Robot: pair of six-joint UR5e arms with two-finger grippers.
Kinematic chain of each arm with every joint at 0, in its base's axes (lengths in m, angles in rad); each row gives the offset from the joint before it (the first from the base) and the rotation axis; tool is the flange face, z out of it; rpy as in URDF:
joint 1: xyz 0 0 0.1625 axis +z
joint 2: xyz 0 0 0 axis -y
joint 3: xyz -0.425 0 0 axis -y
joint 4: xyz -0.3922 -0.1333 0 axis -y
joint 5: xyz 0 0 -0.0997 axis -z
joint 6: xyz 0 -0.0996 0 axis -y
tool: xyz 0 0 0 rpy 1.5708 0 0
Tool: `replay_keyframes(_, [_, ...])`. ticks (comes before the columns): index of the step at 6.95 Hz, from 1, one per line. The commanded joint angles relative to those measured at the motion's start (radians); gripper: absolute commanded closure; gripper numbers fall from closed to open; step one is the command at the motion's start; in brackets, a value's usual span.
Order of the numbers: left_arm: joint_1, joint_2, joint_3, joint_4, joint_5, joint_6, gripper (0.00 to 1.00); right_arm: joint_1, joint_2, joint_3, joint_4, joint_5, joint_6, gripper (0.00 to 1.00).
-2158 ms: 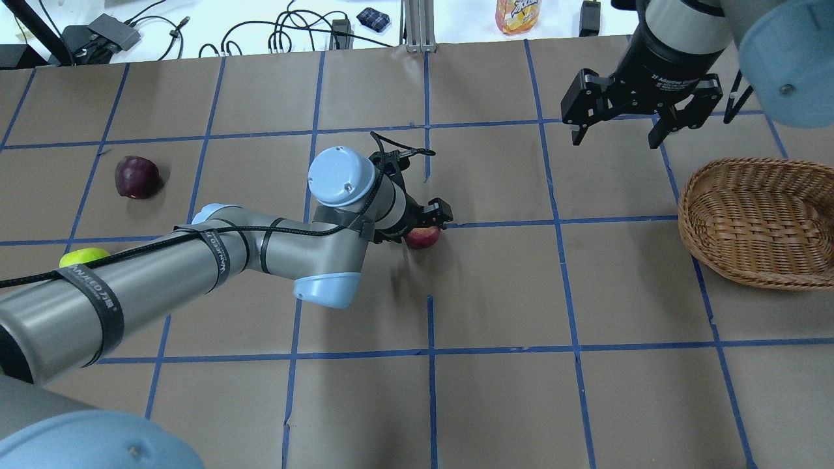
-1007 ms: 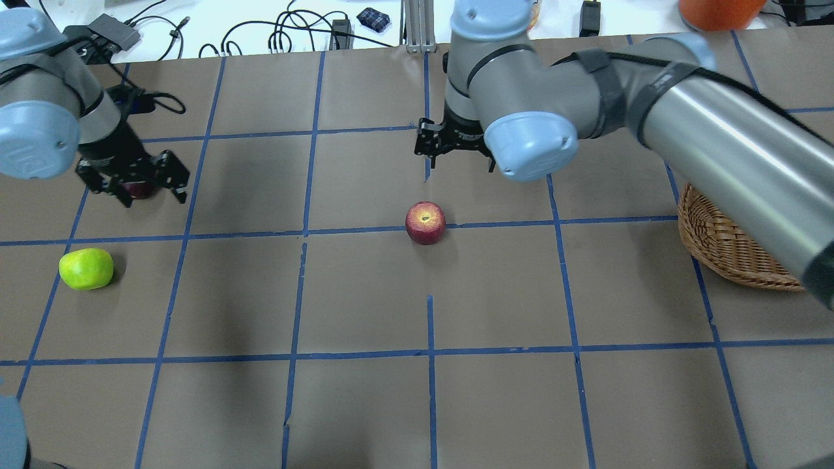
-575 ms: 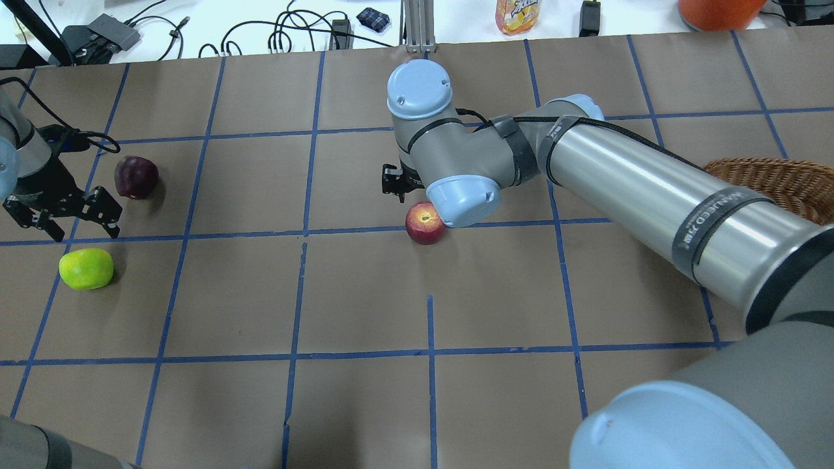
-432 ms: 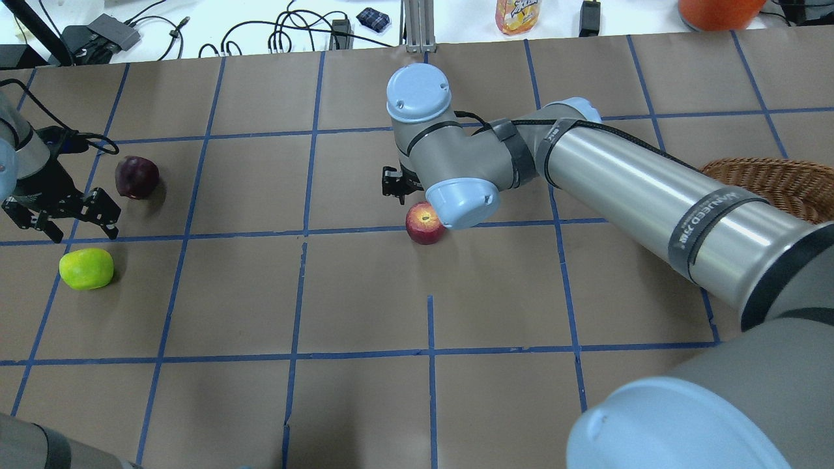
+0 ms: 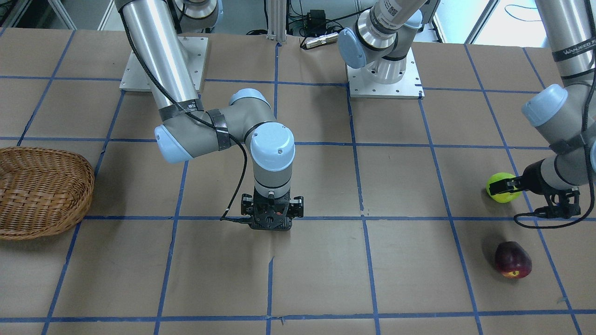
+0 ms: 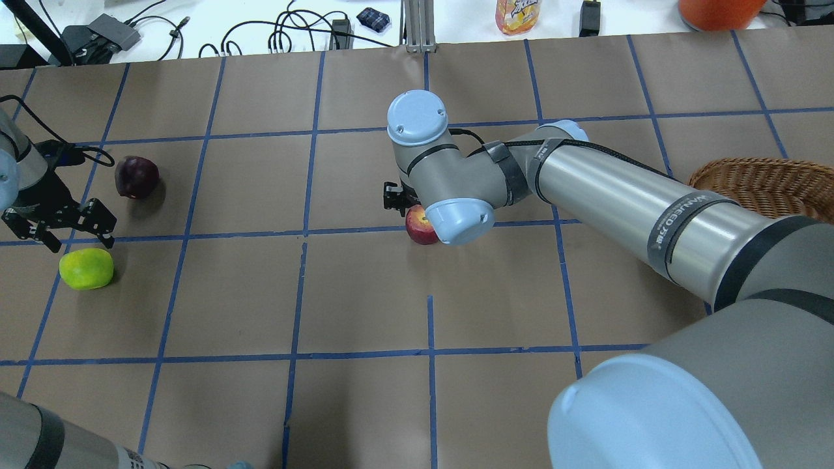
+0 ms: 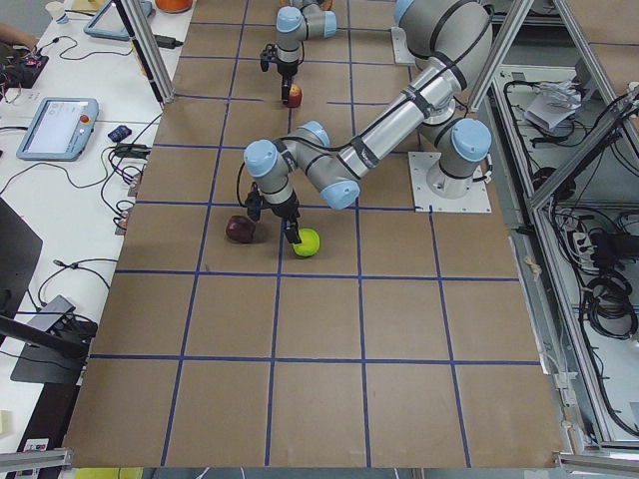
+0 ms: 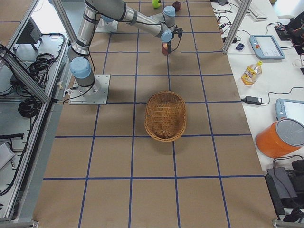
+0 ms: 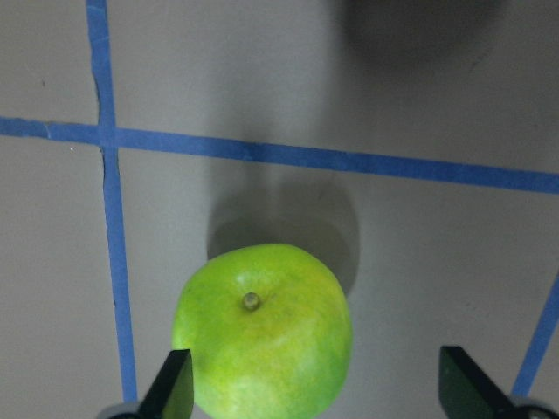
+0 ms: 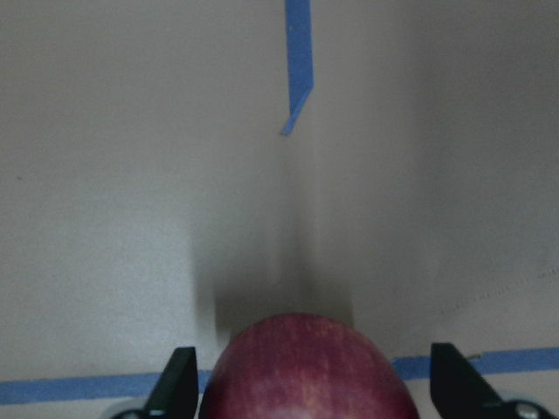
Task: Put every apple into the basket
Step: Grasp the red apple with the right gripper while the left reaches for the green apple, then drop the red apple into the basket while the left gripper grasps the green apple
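The red apple (image 6: 417,228) lies at the table's middle, between the fingers of my open right gripper (image 10: 314,384), which stands over it (image 6: 410,203); the apple (image 10: 310,367) fills the gap. The lime green apple (image 6: 86,268) lies at the left. My open left gripper (image 6: 65,231) hovers just beyond it, and the wrist view shows the green apple (image 9: 262,327) near one finger (image 9: 175,388). The maroon apple (image 6: 137,176) lies apart, further back. The wicker basket (image 6: 769,185) stands empty at the far right (image 8: 165,115).
My right forearm (image 6: 651,208) stretches over the table between the red apple and the basket. A juice bottle (image 6: 518,14), an orange container (image 6: 717,10) and cables (image 6: 287,32) lie beyond the far edge. Both arm base plates (image 5: 384,79) stand at the robot's side.
My left arm left the red apple at the middle and swung back left to the green apple. My right gripper came in from the basket side and lowered around the red apple.
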Motion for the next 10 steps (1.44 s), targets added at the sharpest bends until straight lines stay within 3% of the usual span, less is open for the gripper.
replay_keyframes(1, [0.005,-0.028,-0.002,0.027,0.005,0.008,0.00,-0.007,-0.014,-0.012,0.012,0.001,-0.005,0.66])
replay_keyframes(2, [0.032,-0.034,-0.005,0.024,0.005,0.008,0.00,-0.033,-0.049,-0.011,0.029,0.007,-0.065,0.66])
replay_keyframes(4, [0.074,-0.042,-0.016,0.025,0.002,0.011,0.00,-0.249,-0.177,0.004,0.145,0.077,-0.247,0.66])
replay_keyframes(6, [0.076,-0.034,-0.028,0.024,0.002,0.007,0.00,-0.505,-0.266,0.014,0.267,0.052,-0.616,0.68])
replay_keyframes(8, [0.074,-0.029,-0.073,0.031,-0.006,0.003,0.00,-0.752,-0.316,0.073,0.256,0.048,-1.021,0.70])
replay_keyframes(9, [0.068,-0.017,-0.077,0.031,-0.012,0.013,0.22,-0.884,-0.316,0.096,0.235,0.059,-1.245,0.70])
replay_keyframes(10, [0.065,-0.019,-0.062,0.031,-0.012,0.043,0.61,-1.014,-0.295,0.098,0.215,0.076,-1.372,0.69])
